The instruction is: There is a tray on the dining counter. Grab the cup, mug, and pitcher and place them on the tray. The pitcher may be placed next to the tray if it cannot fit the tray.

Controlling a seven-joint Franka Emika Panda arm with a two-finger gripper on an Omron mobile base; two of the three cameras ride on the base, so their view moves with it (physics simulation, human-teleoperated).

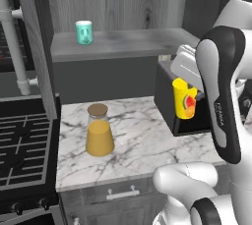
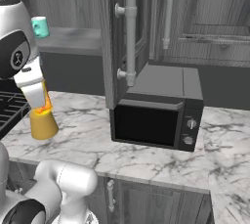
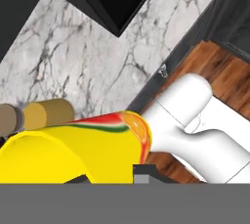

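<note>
I see the gripper (image 1: 189, 102) clamped on the cup (image 1: 183, 99), held in front of the counter's (image 1: 142, 140) left part; pitcher (image 1: 99, 130) stands near its left edge

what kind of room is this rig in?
A home-style kitchen, rendered: a black stove beside a marble counter, a black microwave and grey wood cabinets above.
</note>
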